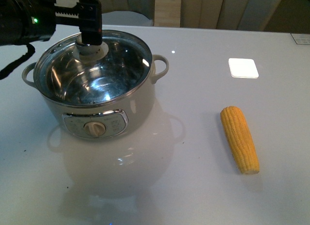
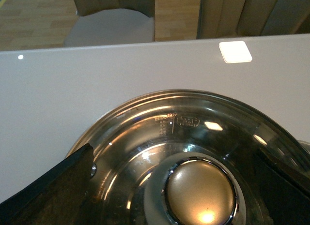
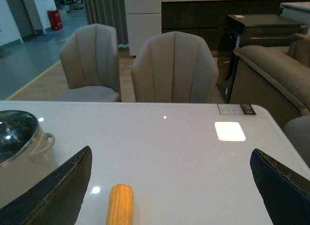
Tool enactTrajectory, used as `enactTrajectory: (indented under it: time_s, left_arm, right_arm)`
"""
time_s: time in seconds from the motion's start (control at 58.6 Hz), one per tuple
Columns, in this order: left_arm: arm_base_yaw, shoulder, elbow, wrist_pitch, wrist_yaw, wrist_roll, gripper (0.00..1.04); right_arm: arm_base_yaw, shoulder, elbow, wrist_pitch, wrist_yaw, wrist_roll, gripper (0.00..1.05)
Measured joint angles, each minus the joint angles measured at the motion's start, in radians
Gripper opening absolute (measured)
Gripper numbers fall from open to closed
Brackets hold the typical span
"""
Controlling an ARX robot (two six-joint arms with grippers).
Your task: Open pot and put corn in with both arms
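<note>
We see the corn (image 1: 240, 139) lying flat on the worktop (image 1: 193, 196), to the right and well apart from the pot (image 1: 140, 109). Its long axis runs roughly away from us, slanted a little. The rounded end points away and slightly towards the pot's side, and the flat cut end lies nearest to us. A white square (image 1: 243, 67) sits on the worktop beyond it.

The pot stands on the left part of the worktop, upright, with its dial (image 1: 95, 129) facing us and a loop handle (image 1: 161, 66) out to each side. The glass lid (image 1: 116, 65) sits on its rim, so the pot is closed.

The left arm (image 1: 24, 17) reaches in from the left edge, above the pot, and brings the left gripper (image 2: 174, 159) over the middle of the lid. In the left wrist view its fingers (image 2: 48, 191) stand wide apart on either side of the knob (image 2: 201, 191) and do not touch it, so this gripper is spread and holds nothing.

The right arm does not show in the front view. In the right wrist view the right gripper (image 3: 172, 152) is above the worktop with its fingers (image 3: 53, 191) spread wide and nothing between them. The corn's rounded end shows below, and part of the pot is at the edge of that picture.
</note>
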Motion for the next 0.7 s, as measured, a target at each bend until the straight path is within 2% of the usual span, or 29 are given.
enactTrajectory:
  time_s: [0.699]
  left_arm:
    - [-0.008,0.14,0.18,-0.175,0.036,-0.091,0.98]
  right_arm:
    - [0.0,0.0,0.0,0.0,0.0,0.0,0.96]
